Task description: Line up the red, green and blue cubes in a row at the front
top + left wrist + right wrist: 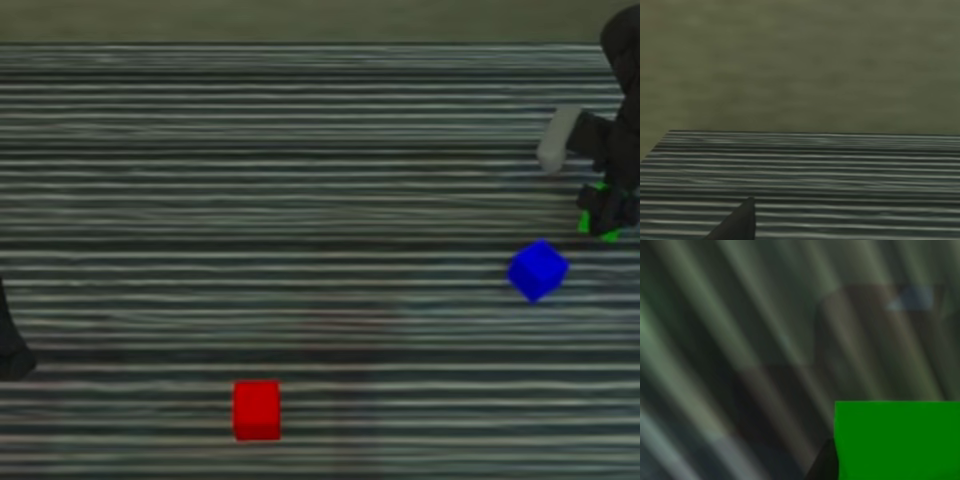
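The red cube (256,409) rests on the striped table near the front edge, left of centre. The blue cube (537,269) sits turned at an angle toward the right side. At the far right edge my right gripper (603,212) is shut on the green cube (600,222), which shows only as green slivers between the dark fingers. Seen from the right wrist, the green cube (895,440) fills one corner, with one dark finger (822,465) against its side. My left arm (10,350) is parked at the left edge; one fingertip (742,220) shows, with nothing beside it.
The right arm's dark body and a pale grey link (556,140) occupy the back right corner. The table's far edge (805,132) meets an olive background. Bare striped tabletop (400,400) lies to the right of the red cube along the front.
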